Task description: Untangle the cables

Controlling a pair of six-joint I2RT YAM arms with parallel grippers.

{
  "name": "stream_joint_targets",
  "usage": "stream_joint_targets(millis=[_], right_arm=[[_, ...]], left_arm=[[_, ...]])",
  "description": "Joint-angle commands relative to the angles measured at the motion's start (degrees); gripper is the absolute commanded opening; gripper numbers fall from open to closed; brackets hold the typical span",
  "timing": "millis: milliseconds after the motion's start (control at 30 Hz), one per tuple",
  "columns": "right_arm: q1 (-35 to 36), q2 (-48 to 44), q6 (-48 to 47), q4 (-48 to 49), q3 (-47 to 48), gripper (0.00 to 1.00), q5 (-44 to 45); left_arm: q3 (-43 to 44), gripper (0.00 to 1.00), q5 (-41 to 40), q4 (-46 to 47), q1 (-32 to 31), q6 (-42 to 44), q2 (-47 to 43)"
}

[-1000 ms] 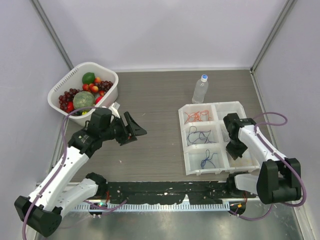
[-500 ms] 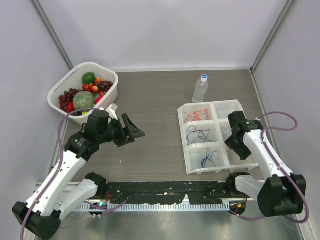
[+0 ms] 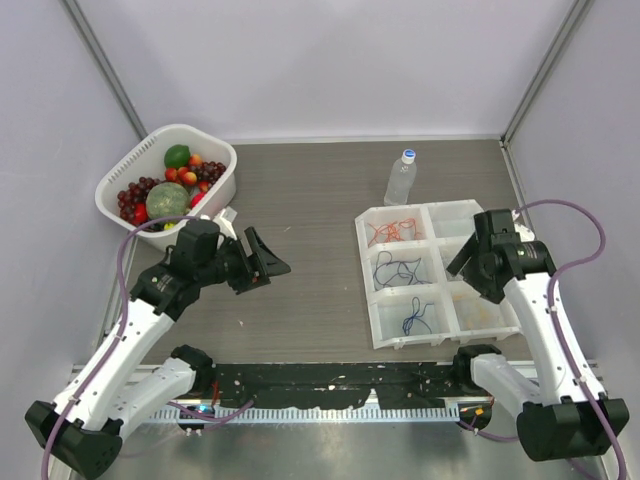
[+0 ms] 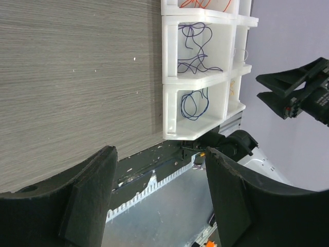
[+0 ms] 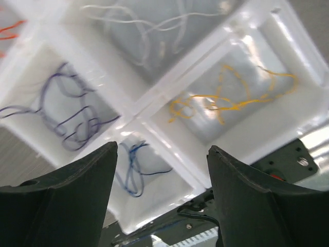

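Note:
A white divided tray [image 3: 400, 343] holds the cables, one to a compartment. An orange-red cable [image 3: 392, 232] lies at the far left, a purple one [image 3: 398, 270] in the middle left, and a blue one [image 3: 415, 320] at the near left. In the right wrist view a yellow-orange cable [image 5: 231, 98] and a white cable [image 5: 139, 31] lie in the right-hand compartments. My right gripper [image 3: 468, 250] hangs open above the tray's right side, holding nothing [image 5: 162, 149]. My left gripper [image 3: 268, 258] is open and empty over bare table left of the tray [image 4: 159, 154].
A clear water bottle [image 3: 400, 178] with a blue cap stands just behind the tray. A white basket [image 3: 228, 172] of fruit sits at the far left, close behind my left arm. The black rail along the table's near edge runs just in front of the tray.
My right gripper has opened and lifted up out of the tray's near right compartment, leaving the yellow-orange cable lying there. The left arm has shifted only slightly.

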Motion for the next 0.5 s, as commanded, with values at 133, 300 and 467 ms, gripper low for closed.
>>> stream_joint_targets(millis=[133,300,467], right_arm=[[-0.1,-9.7,-11.9,18.7,6.3,0.78,-26.7],[-0.2,-10.6,-11.7,22.5,11.1,0.81,-26.3],[-0.1,-15.0,-12.2,28.6,13.5,0.83,-25.0]], left_arm=[[1.2,0.75,2.2,4.3,0.0,0.7,-1.5],[3.4,0.85,-0.7,11.0,0.0,-0.8,-5.3],[7.6,1.00,-12.6,15.5,0.0,0.7,-10.4]])
